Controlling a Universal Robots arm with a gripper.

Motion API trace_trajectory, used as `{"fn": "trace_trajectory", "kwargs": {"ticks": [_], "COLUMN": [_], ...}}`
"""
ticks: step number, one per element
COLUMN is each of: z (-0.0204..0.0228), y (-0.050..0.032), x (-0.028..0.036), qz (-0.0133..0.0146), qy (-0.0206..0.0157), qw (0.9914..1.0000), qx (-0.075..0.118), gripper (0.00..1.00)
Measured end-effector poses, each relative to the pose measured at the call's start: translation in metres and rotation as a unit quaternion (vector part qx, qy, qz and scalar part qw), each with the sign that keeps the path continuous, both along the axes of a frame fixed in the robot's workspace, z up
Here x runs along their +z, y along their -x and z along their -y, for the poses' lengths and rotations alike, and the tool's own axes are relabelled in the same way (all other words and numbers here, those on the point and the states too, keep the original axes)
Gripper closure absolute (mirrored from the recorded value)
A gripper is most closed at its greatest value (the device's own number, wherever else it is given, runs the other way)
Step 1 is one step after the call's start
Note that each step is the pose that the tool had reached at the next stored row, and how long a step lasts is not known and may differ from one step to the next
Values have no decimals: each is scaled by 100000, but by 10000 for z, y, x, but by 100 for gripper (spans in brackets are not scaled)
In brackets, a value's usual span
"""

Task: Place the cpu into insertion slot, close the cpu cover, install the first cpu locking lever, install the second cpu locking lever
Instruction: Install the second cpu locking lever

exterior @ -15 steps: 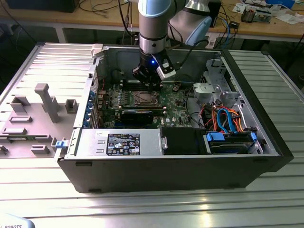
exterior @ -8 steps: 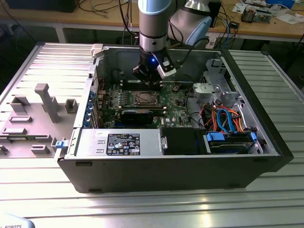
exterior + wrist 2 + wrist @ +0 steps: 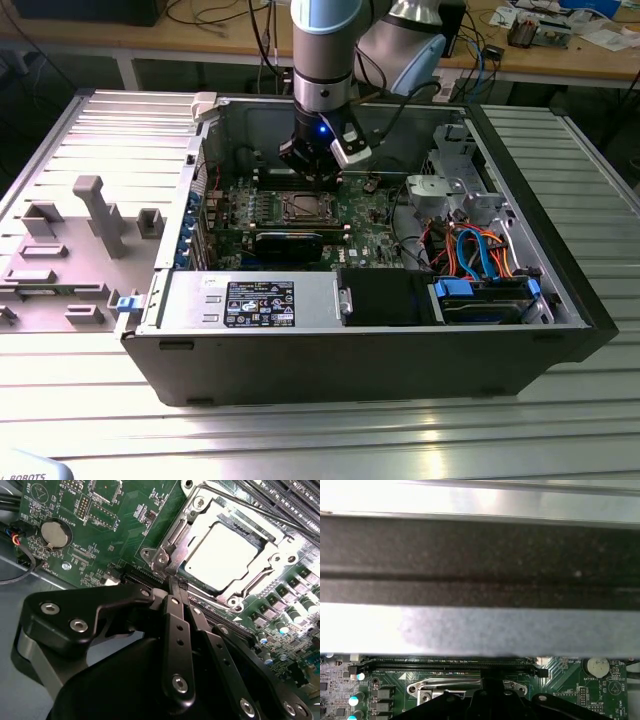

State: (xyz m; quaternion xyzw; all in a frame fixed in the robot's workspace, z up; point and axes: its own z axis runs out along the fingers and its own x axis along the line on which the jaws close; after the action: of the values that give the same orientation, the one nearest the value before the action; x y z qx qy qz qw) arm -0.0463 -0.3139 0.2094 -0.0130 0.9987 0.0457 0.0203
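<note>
Gripper (image 3: 170, 587), fingers closed together, touches the cpu cover's (image 3: 200, 517) near corner; cpu (image 3: 222, 552) lies flat beneath, chassis walls close around

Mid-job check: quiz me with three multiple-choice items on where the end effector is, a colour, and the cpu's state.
1. The end effector is nearest:
A. the coin battery
B. the edge of the cpu cover
C. the blue cables

2. The circuit board is:
A. green
B. red
C. white

3. The cpu is:
A. held in the air
B. lying outside the case
C. seated in the insertion slot under the closed cover

Key: 1 B, the tip sits at the cpu cover's corner in the second wrist view. 2 A, plainly green. 3 C, its silver top shows through the frame window.
</note>
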Motion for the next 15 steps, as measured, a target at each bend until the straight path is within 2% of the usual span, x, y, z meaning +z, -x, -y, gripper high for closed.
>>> {"fn": "trace_trajectory", "kwargs": {"ticks": [10, 12, 15], "z": [24, 24, 24], "y": [0, 0, 0], "x": [10, 54, 202], "qz": [-3, -7, -34], "qy": [7, 3, 3], "qw": [100000, 100000, 100000], "qx": [1, -2, 2], "gripper": [89, 89, 89]}}
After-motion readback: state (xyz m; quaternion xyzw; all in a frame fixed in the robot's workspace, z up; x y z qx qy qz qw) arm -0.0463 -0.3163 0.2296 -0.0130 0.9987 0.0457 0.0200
